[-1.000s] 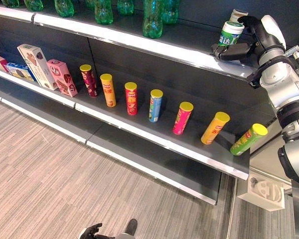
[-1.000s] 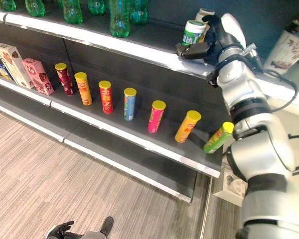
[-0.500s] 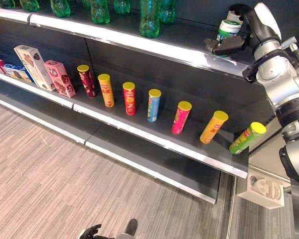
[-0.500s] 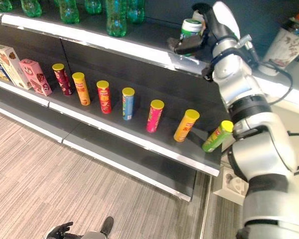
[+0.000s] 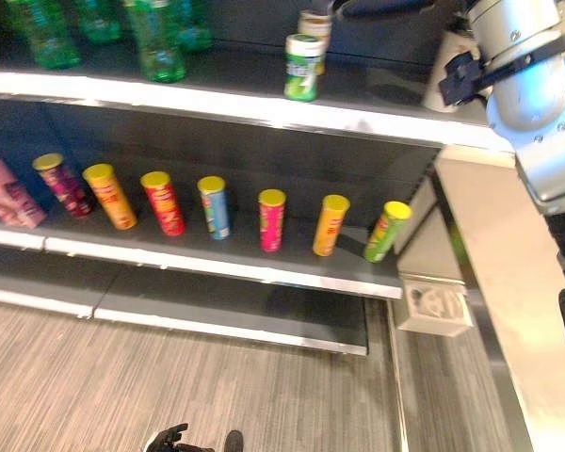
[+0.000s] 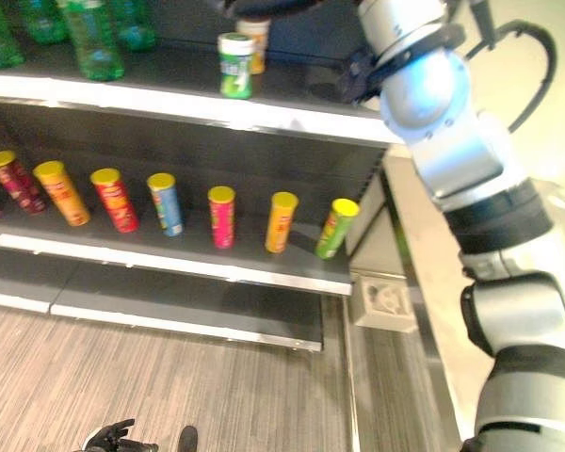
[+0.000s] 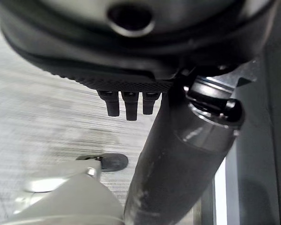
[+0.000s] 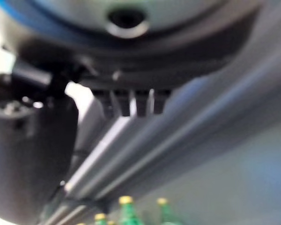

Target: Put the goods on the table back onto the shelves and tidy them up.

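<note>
A green-and-white can stands upright on the top shelf, just in front of a second, paler can. My right hand reaches in above and to the right of both cans, fingers stretched out level, touching neither and holding nothing. The same can shows in the right eye view, with the paler can close behind it. My left hand hangs idle low over the floor, its fingers relaxed and empty.
Several green bottles stand at the left of the top shelf. A row of coloured snack tubes lines the middle shelf, with pink boxes at its left end. A pale table runs along the right, a white box at its foot.
My right hand has let go of the green-and-white can, which now stands on the top shelf, and has risen above it. The whole view has swung to the right.
</note>
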Controlling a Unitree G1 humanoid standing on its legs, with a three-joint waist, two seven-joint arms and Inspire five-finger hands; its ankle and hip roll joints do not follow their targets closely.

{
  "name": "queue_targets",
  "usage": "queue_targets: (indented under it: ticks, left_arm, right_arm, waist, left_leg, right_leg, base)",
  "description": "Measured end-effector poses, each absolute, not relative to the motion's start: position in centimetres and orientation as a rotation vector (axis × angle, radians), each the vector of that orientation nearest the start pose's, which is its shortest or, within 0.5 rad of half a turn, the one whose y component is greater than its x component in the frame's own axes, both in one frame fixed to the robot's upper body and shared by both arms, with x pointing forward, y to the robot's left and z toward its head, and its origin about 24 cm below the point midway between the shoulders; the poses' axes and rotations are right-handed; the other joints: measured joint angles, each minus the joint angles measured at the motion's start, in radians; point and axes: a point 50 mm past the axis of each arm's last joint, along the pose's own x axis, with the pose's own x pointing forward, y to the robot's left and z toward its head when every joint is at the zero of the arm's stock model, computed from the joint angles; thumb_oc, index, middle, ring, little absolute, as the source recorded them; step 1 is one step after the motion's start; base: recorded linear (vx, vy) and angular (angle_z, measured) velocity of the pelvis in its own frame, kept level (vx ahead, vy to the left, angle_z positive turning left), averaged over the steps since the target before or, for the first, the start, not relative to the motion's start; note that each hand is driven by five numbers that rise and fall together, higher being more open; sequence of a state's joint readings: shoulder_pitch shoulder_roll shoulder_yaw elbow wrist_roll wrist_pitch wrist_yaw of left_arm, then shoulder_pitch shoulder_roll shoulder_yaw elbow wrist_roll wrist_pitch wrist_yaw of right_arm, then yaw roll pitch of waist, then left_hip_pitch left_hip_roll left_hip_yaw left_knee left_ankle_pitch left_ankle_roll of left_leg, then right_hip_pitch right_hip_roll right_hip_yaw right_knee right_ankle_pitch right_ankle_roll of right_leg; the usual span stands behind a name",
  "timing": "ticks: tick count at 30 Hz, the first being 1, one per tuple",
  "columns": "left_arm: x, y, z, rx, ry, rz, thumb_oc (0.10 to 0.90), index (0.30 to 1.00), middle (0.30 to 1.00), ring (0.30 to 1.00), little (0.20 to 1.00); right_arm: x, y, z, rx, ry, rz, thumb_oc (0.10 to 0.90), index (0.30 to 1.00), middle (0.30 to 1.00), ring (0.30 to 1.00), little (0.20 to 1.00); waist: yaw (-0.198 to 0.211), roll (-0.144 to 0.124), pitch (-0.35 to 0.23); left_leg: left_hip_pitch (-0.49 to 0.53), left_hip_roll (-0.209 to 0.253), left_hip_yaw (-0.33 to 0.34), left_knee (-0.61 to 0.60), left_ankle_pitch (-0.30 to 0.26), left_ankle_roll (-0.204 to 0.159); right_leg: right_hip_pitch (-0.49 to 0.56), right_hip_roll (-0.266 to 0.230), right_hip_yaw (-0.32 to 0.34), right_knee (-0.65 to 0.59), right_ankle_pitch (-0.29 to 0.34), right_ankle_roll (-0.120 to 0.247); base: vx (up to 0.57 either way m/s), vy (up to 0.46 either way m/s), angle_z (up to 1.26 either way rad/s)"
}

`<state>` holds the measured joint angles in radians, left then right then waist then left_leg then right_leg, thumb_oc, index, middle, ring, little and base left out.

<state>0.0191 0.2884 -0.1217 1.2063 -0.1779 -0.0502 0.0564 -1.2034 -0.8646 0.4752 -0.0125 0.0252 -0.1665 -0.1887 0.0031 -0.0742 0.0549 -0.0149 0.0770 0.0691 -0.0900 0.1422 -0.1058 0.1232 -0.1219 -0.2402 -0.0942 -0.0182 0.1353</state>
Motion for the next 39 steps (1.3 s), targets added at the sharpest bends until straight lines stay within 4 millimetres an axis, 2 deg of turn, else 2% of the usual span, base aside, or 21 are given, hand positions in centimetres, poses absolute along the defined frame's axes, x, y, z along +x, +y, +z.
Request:
queue_targets:
  ticks: [3,4,5,6,9,11,12,15,18,25,28,29,30,31,32,33,34,36,39]
  left_arm:
    - [8.8,25.3,-15.6,0.215,1.178,0.209,0.8,0.9,0.9,0.9,0.9]
    - [8.8,25.0,-15.6,0.219,1.174,0.198,0.8,0.9,0.9,0.9,0.9]
    - [8.6,24.9,-15.7,0.22,1.181,0.191,0.8,0.9,0.9,0.9,0.9]
    - [9.2,24.5,-15.6,0.224,1.164,0.178,0.8,0.9,0.9,0.9,0.9]
    - [9.9,24.1,-15.5,0.223,1.139,0.161,0.8,0.9,0.9,0.9,0.9]
    - [9.8,23.8,-15.6,0.217,1.141,0.156,0.8,0.9,0.9,0.9,0.9]
    - [9.4,23.5,-15.8,0.208,1.149,0.151,0.8,0.9,0.9,0.9,0.9]
    - [8.6,22.8,-16.1,0.2,1.169,0.136,0.8,0.9,0.9,0.9,0.9]
    - [7.2,21.9,-16.5,0.203,1.204,0.103,0.8,0.9,0.9,0.9,0.9]
    - [7.1,21.8,-16.4,0.209,1.187,0.072,0.8,0.9,0.9,0.9,0.9]
    - [7.4,22.2,-16.2,0.223,1.171,0.052,0.8,0.9,0.9,0.9,0.9]
    - [7.8,22.4,-16.0,0.234,1.154,0.035,0.8,0.9,0.9,0.9,0.9]
    - [7.9,22.5,-15.9,0.244,1.147,0.029,0.8,0.9,0.9,0.9,0.9]
    - [8.0,22.5,-15.9,0.254,1.146,0.022,0.8,0.9,0.9,0.9,0.9]
    - [9.0,22.5,-15.7,0.273,1.117,-0.001,0.8,0.9,0.9,0.9,0.9]
    - [9.4,22.6,-15.4,0.299,1.092,-0.029,0.8,0.9,0.9,0.9,0.9]
    - [9.5,22.7,-15.4,0.313,1.085,-0.045,0.8,0.9,0.9,0.9,0.9]
    - [9.4,22.7,-15.4,0.311,1.086,-0.043,0.8,0.9,0.9,0.9,0.9]
    - [9.9,22.6,-15.4,0.329,1.088,-0.052,0.8,0.9,0.9,0.9,0.9]
  right_arm:
    - [27.3,-8.7,35.5,-0.777,-1.277,0.34,0.8,0.9,0.9,0.9,0.9]
    - [27.1,-7.4,33.7,-0.725,-1.246,0.443,0.8,0.9,0.9,0.9,0.9]
    - [27.0,-6.8,32.9,-0.716,-1.228,0.491,0.8,0.9,0.9,0.9,0.9]
    - [27.0,-6.5,32.1,-0.728,-1.2,0.541,0.8,0.9,0.9,0.9,0.9]
    - [27.3,-5.1,28.6,-0.605,-1.061,0.69,0.8,0.9,0.9,0.9,0.9]
    - [27.6,-5.3,27.5,-0.602,-1.002,0.723,0.8,0.9,0.9,0.9,0.9]
    - [27.8,-5.7,26.0,-0.548,-0.933,0.739,0.8,0.9,0.9,0.9,0.9]
    - [28.1,-6.3,23.9,-0.524,-0.837,0.748,0.8,0.9,0.9,0.9,0.9]
    - [28.5,-7.5,20.3,-0.492,-0.664,0.767,0.8,0.9,0.9,0.9,0.9]
    - [28.7,-9.8,13.5,-0.483,-0.319,0.824,0.8,0.9,0.9,0.9,0.9]
    - [29.2,-12.5,9.1,-0.492,-0.11,0.766,0.8,0.9,0.9,0.9,0.9]
    - [29.0,-14.6,6.1,-0.442,0.011,0.675,0.8,0.9,0.9,0.9,0.9]
    - [28.8,-15.7,4.3,-0.463,0.114,0.643,0.8,0.9,0.9,0.9,0.9]
    - [28.6,-16.2,3.6,-0.482,0.149,0.634,0.8,0.9,0.9,0.9,0.9]
    - [27.7,-18.1,1.1,-0.546,0.295,0.608,0.8,0.9,0.9,0.9,0.9]
    - [25.8,-19.9,-1.5,-0.562,0.423,0.572,0.8,0.9,0.9,0.9,0.9]
    - [22.6,-21.4,-5.1,-0.546,0.585,0.539,0.8,0.9,0.9,0.9,0.9]
    - [20.6,-21.5,-6.9,-0.539,0.666,0.551,0.8,0.9,0.9,0.9,0.9]
    - [18.4,-20.9,-10.2,-0.479,0.793,0.484,0.8,0.9,0.9,0.9,0.9]
  waist:
    - [-0.05,0.018,-0.009]
    - [-0.072,0.026,-0.017]
    - [-0.078,0.031,-0.018]
    - [-0.087,0.038,-0.021]
    - [-0.111,0.049,-0.028]
    - [-0.128,0.051,-0.028]
    - [-0.145,0.049,-0.031]
    - [-0.169,0.052,-0.032]
    - [-0.215,0.051,-0.031]
    - [-0.213,0.049,-0.03]
    - [-0.201,0.049,-0.023]
    - [-0.177,0.041,-0.021]
    - [-0.168,0.049,-0.013]
    - [-0.163,0.056,-0.008]
    - [-0.15,0.053,0.008]
    - [-0.124,0.065,0.025]
    - [-0.098,0.084,0.041]
    - [-0.091,0.095,0.051]
    - [-0.083,0.096,0.052]
  left_leg:
    - [0.025,0.017,0.065,0.0,-0.015,0.003]
    - [0.034,0.025,0.105,0.0,-0.016,0.002]
    - [0.036,0.03,0.117,0.0,-0.016,0.003]
    - [0.036,0.032,0.131,0.0,-0.016,0.003]
    - [0.039,0.046,0.2,0.0,-0.023,0.001]
    - [0.039,0.045,0.218,0.0,-0.024,0.002]
    - [0.043,0.044,0.24,-0.001,-0.03,0.004]
    - [0.046,0.044,0.262,-0.002,-0.036,0.013]
    - [0.055,0.035,0.282,-0.001,-0.038,0.017]
    - [0.042,0.035,0.304,-0.003,-0.04,0.018]
    - [0.03,0.033,0.301,-0.001,-0.039,0.019]
    - [0.029,0.033,0.297,-0.001,-0.039,0.019]
    - [0.024,0.03,0.287,-0.001,-0.039,0.019]
    - [0.022,0.029,0.281,-0.001,-0.039,0.019]
    - [0.017,0.027,0.264,-0.002,-0.039,0.02]
    - [0.006,0.026,0.246,-0.003,-0.037,0.022]
    - [0.006,0.025,0.219,-0.001,-0.036,0.024]
    - [0.007,0.023,0.203,0.0,-0.036,0.023]
    - [0.012,0.023,0.191,0.0,-0.036,0.023]
  right_leg:
    - [-0.016,0.014,0.065,0.0,0.014,0.005]
    - [-0.031,0.018,0.101,0.0,0.023,0.005]
    - [-0.033,0.02,0.114,0.0,0.028,0.003]
    - [-0.045,0.024,0.131,0.0,0.038,0.003]
    - [-0.089,0.033,0.199,0.0,0.059,0.004]
    - [-0.096,0.032,0.217,0.0,0.066,0.013]
    - [-0.109,0.029,0.242,0.001,0.071,0.016]
    - [-0.118,0.021,0.257,0.001,0.08,0.023]
    - [-0.124,0.014,0.276,0.001,0.086,0.027]
    - [-0.144,0.013,0.295,0.001,0.092,0.028]
    - [-0.153,0.012,0.294,0.002,0.094,0.027]
    - [-0.149,0.012,0.284,0.002,0.094,0.027]
    - [-0.148,0.008,0.274,0.002,0.093,0.026]
    - [-0.149,0.007,0.272,0.002,0.093,0.026]
    - [-0.143,0.008,0.256,0.002,0.091,0.028]
    - [-0.14,0.002,0.232,0.002,0.086,0.031]
    - [-0.125,0.003,0.209,0.002,0.082,0.028]
    - [-0.115,0.005,0.189,0.002,0.078,0.028]
    - [-0.1,0.006,0.175,0.002,0.071,0.033]
  base:
    - [-0.07,0.011,-0.78]
    - [-0.1,0.012,-0.81]
    - [-0.09,0.019,-0.69]
    - [-0.06,0.029,-0.51]
    - [-0.04,0.041,-0.63]
    - [-0.04,0.054,-0.42]
    - [-0.03,0.048,-0.44]
    - [0.0,0.018,-0.3]
    - [-0.03,0.003,-0.16]
    - [-0.03,0.001,-0.09]
    - [-0.01,0.007,0.04]
    - [-0.01,0.013,0.15]
    - [0.0,0.004,0.18]
    - [0.01,-0.012,0.28]
    - [0.03,-0.024,0.45]
    - [0.03,-0.036,0.68]
    - [0.04,-0.032,0.58]
    - [0.03,-0.016,0.34]
    - [0.03,-0.007,0.15]
